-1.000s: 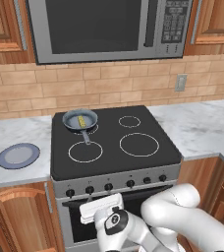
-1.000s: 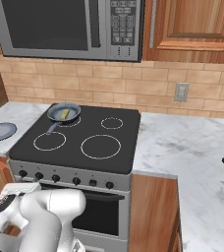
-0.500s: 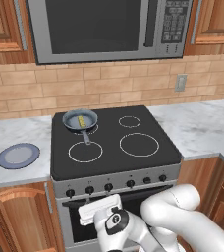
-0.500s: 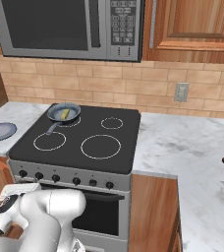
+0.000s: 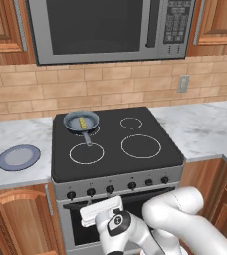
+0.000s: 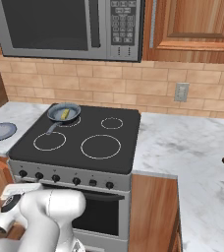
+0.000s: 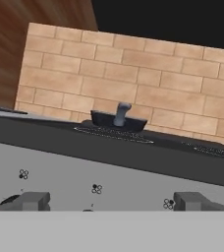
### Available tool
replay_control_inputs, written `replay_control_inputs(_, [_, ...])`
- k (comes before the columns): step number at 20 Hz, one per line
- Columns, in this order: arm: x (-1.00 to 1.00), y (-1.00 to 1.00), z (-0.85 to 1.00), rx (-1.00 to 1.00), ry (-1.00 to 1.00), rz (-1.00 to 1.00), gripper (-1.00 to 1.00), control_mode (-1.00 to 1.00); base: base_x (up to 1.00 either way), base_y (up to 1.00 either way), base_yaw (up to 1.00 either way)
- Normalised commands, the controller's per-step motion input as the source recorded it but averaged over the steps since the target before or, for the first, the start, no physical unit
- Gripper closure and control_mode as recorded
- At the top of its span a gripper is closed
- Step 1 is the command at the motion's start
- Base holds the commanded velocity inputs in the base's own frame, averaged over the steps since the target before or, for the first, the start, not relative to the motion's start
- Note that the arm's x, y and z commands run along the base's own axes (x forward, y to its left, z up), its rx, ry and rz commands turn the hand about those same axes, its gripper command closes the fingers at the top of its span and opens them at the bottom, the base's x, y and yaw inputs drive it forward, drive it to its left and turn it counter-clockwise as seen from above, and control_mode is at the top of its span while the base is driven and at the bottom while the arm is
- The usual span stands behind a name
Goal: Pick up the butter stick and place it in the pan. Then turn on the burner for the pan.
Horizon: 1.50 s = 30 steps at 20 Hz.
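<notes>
- The jaws sit low in front of the stove, level with its grey control panel; the two dark fingertips stand wide apart with nothing between them, so they are released.
- In the left base view the hand hangs just before the oven door, below the row of knobs.
- Straight ahead of the jaws, very near, are the panel's small printed markings: one sits between the fingertips, one is off toward the left fingertip, and one is close by the right fingertip.
- Past the panel and above the jaws runs the front edge of the black glass cooktop.
- On that glass, nearer the jaws, is a plain white ring, with a bigger ring beside it to the right.
- Farther off, at the back left of the cooktop, stands the pan on its burner, its thin handle pointing back toward the jaws.
- From the hand's camera the pan shows as a low dark shape beyond the cooktop edge, slightly above and ahead of the jaws, with the handle facing the camera.
- The butter stick lies inside the pan, well apart from the jaws, up and beyond them; it also shows yellow in the right base view.
- Far left of the jaws, a flat blue-grey plate rests on the marble countertop.
- Farthest back is the brick wall, and the microwave is over the stove.
</notes>
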Motion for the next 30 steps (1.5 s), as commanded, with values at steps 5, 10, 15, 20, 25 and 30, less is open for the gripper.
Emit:
replay_control_inputs(5, [0.22, -0.32, -0.13, 0.17, 0.00, 0.03, -1.00, -1.00, 0.00, 0.00, 0.00])
replay_control_inputs(10, [0.22, -0.29, -0.13, 0.17, 0.00, 0.03, -1.00, -1.00, 0.00, 0.00, 0.00])
replay_control_inputs(15, [0.26, -0.17, -0.09, 0.16, 0.00, 0.03, -1.00, -1.00, 0.00, 0.00, 0.00])
replay_control_inputs(20, [0.19, -0.03, -0.12, 0.12, 0.00, 0.02, -1.00, -1.00, 0.00, 0.00, 0.00])
replay_control_inputs(25, [0.09, 0.00, -0.17, 0.07, 0.00, 0.00, -1.00, -1.00, 0.00, 0.00, 0.00])
replay_control_inputs(30, [0.01, 0.00, -0.18, 0.06, 0.00, 0.00, -1.00, -1.00, 0.00, 0.00, 0.00])
